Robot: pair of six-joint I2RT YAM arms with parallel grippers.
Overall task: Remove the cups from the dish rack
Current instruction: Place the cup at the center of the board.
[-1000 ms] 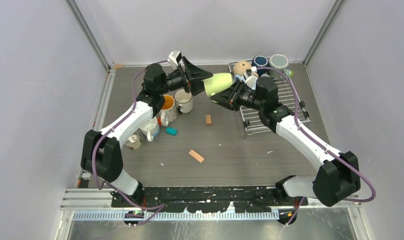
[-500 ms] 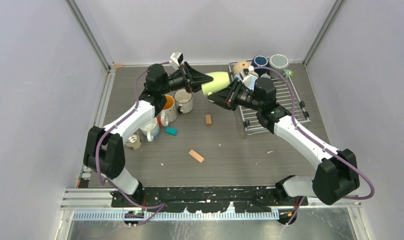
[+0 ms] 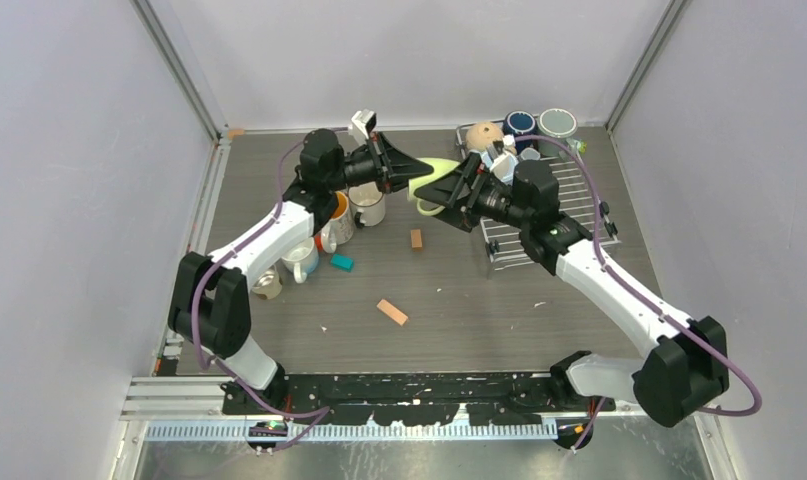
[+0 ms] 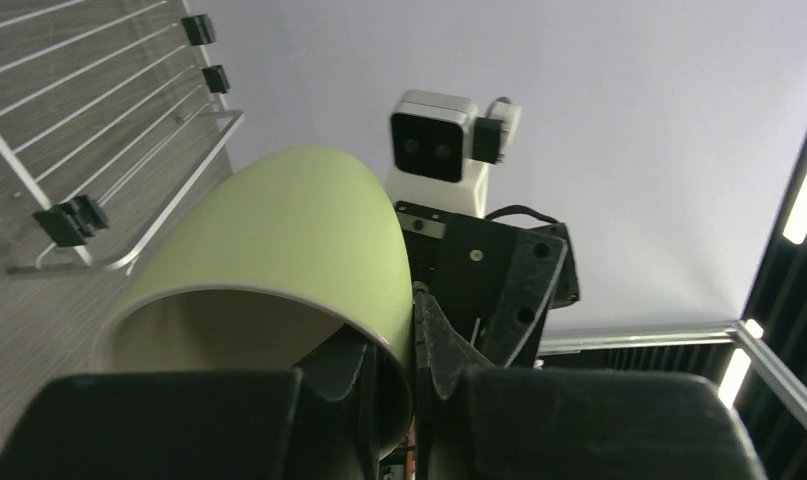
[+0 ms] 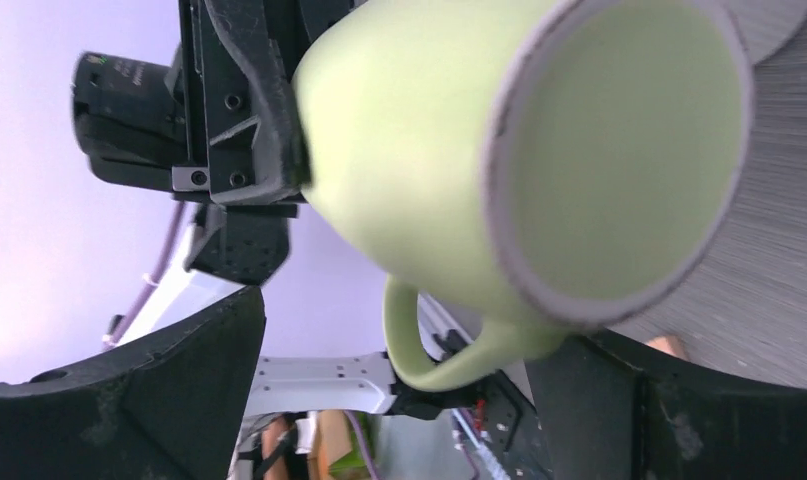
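Note:
A lime green cup [image 3: 434,178] hangs in the air between the two arms, left of the dish rack [image 3: 564,205]. My left gripper [image 3: 417,171] is shut on its rim [image 4: 404,300], one finger inside the cup and one outside. My right gripper [image 3: 451,190] stands open around the cup [image 5: 429,130], with its fingers [image 5: 179,390] apart from the cup and the handle [image 5: 419,350] hanging between them. A tan cup [image 3: 484,133], a navy cup [image 3: 520,122] and a grey-green cup [image 3: 558,122] sit at the rack's far end.
An orange-lined white mug [image 3: 334,212], a white mug [image 3: 367,203], a pale mug [image 3: 299,258] and a small metallic one [image 3: 267,285] stand on the table at the left. Two orange blocks [image 3: 416,238] [image 3: 391,312] and a teal block [image 3: 342,262] lie mid-table.
The left gripper has closed onto the lime green cup's rim. The right gripper, shut on the cup before, has opened and let go of it.

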